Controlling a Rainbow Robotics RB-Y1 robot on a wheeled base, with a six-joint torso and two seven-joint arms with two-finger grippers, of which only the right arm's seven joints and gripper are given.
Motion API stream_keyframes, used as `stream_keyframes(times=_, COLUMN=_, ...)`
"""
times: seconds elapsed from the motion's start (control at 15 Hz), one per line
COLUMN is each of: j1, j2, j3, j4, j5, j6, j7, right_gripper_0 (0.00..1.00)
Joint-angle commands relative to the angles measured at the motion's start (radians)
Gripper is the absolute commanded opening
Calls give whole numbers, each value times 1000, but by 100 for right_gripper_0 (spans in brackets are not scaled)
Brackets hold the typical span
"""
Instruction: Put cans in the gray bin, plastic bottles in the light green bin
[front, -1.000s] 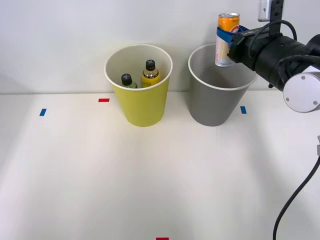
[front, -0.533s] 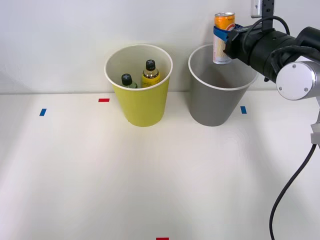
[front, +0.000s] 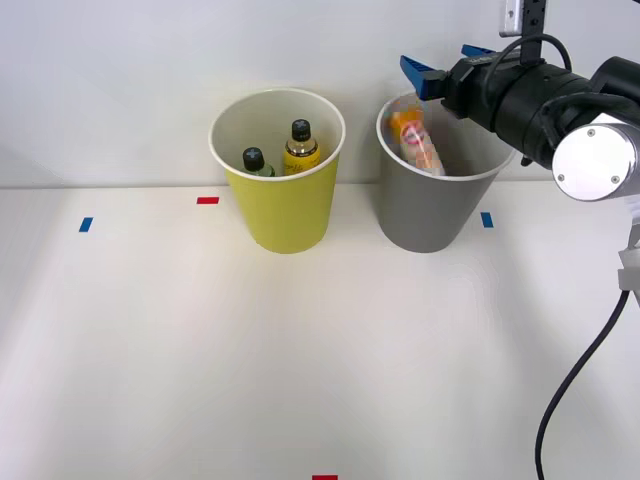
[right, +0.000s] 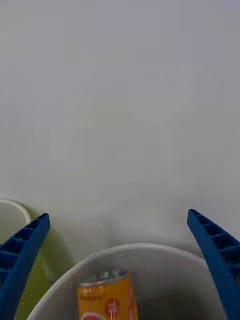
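Observation:
The orange can (front: 417, 142) is falling tilted into the gray bin (front: 425, 215), free of any grip; in the right wrist view the can (right: 106, 301) shows below the bin's white rim (right: 140, 248). My right gripper (front: 440, 68) hovers open just above the bin's back rim, and its blue fingers (right: 22, 255) stand wide apart. Two black-capped plastic bottles, one yellow (front: 300, 148) and one darker greenish (front: 256, 162), stand inside the light green bin (front: 285, 210) to the left.
The two bins stand side by side at the back of the white table, close to the wall. Small red (front: 207, 200) and blue (front: 86, 224) tape marks dot the tabletop. A black cable (front: 585, 380) hangs at the right edge.
The gripper opened and let go of the can, which is falling from above the rim into the gray bin. The arm stayed nearly in place.

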Motion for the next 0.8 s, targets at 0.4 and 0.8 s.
stream_keyframes(times=0.4, j1=279, j2=-2, j3=4, j4=-207, j5=-101, j6=-231, j7=40, right_gripper_0=100)
stream_keyframes(times=0.8, j1=550, j2=-2, j3=1, j4=-383, j5=-98, j6=-432, j7=60, right_gripper_0=100)
